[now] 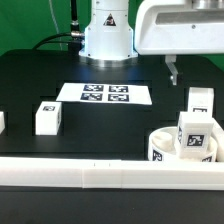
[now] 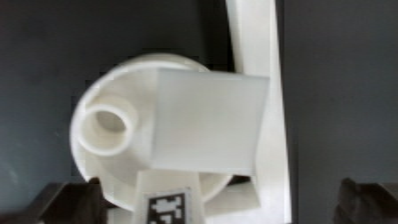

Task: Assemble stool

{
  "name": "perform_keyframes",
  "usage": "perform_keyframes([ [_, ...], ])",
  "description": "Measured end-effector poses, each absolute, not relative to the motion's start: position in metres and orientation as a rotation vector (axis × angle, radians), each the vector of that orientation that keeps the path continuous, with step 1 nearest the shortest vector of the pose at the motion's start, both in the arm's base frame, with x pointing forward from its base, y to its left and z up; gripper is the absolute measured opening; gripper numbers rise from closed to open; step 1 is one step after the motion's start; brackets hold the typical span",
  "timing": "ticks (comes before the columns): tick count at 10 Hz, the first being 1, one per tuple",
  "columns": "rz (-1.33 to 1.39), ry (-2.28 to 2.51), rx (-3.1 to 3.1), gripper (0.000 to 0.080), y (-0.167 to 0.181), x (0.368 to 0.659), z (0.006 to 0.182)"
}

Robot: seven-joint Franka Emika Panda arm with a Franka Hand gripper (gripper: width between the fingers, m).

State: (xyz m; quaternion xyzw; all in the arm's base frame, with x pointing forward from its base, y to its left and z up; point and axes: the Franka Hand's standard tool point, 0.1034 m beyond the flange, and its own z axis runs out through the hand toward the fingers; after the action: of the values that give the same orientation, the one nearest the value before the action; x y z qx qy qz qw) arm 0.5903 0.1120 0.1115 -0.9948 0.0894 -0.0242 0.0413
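The round white seat disc (image 1: 160,146) lies at the exterior view's right, against the front rail. One leg block (image 1: 196,135) stands upright in it, tag facing front. A second leg block (image 1: 200,101) stands just behind the disc. A third (image 1: 47,117) stands on the black table at the left. My gripper (image 1: 172,72) hangs above and behind the disc, apart from it. In the wrist view the disc (image 2: 111,90) and its leg block (image 2: 205,110) sit ahead of my gripper (image 2: 217,205), whose dark fingers (image 2: 71,200) stand wide apart, open and empty.
The marker board (image 1: 105,93) lies flat at mid table before the robot base (image 1: 107,35). A long white rail (image 1: 90,172) runs along the front edge and shows in the wrist view (image 2: 258,40). Another white part (image 1: 1,121) shows at the left edge.
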Motion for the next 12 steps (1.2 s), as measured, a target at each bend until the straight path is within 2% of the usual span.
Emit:
perform_keyframes([
  [4, -0.143, 0.252, -3.045, 0.0649, 0.115, 0.595, 0.111],
  [7, -0.158, 0.294, -3.050, 0.0649, 0.108, 0.583, 0.089],
  [10, -0.162, 0.295, -3.052, 0.0649, 0.107, 0.583, 0.086],
  [12, -0.178, 0.283, -3.050, 0.0396, 0.108, 0.590, 0.090],
])
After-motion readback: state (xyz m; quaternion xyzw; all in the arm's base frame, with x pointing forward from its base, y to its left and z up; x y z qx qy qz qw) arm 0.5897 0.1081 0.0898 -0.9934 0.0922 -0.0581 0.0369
